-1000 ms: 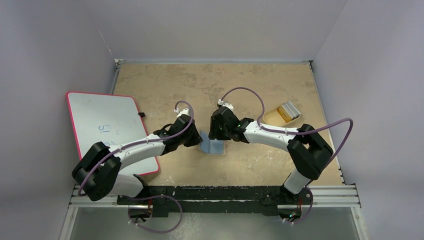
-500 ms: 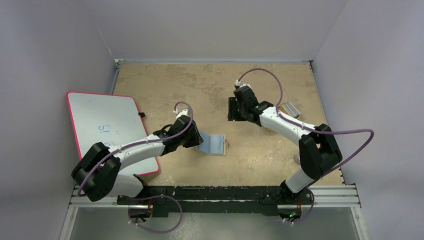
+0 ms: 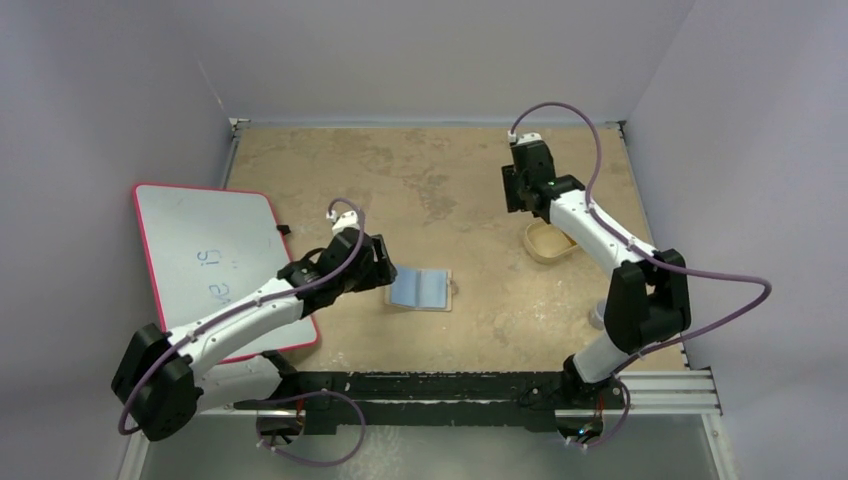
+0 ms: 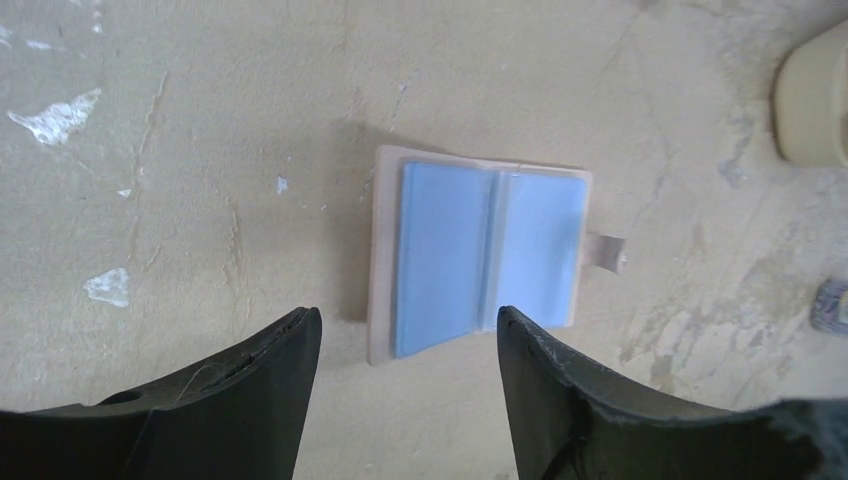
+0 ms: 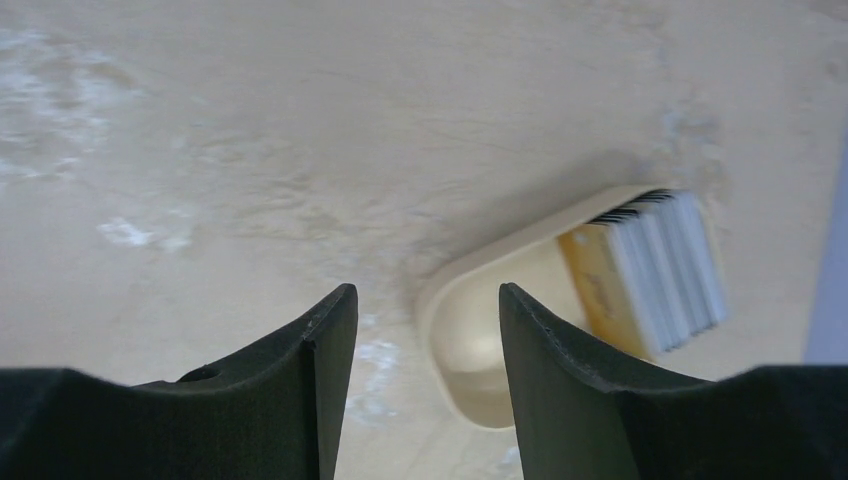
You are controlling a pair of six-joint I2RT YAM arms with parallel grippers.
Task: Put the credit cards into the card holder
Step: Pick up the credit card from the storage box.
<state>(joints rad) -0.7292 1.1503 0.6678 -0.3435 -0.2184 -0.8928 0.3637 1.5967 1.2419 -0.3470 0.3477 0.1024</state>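
The card holder [image 3: 421, 288] lies open on the table, its light-blue lining [image 4: 480, 255] facing up and a small snap tab on its right side. My left gripper [image 3: 378, 270] sits just left of it, open and empty; in the left wrist view the left gripper [image 4: 405, 325] stands short of the holder's near edge. The credit cards [image 5: 650, 270], a gold one beside several pale ones, stand on edge in the tan tray [image 5: 470, 340]. My right gripper [image 5: 425, 300] hovers open and empty over the tray's near end. From above, my right gripper [image 3: 514, 192] hangs beyond the tray, and the arm hides the cards.
A pink-framed whiteboard [image 3: 205, 255] lies at the table's left edge, partly under my left arm. The shallow tan tray [image 3: 545, 245] sits at the right, also seen at the top right of the left wrist view as the tray [image 4: 815, 100]. Walls close in on three sides.
My left gripper opened and drew back to the left, leaving the card holder lying open. My right arm swung away from the holder to the far right, over the tray.
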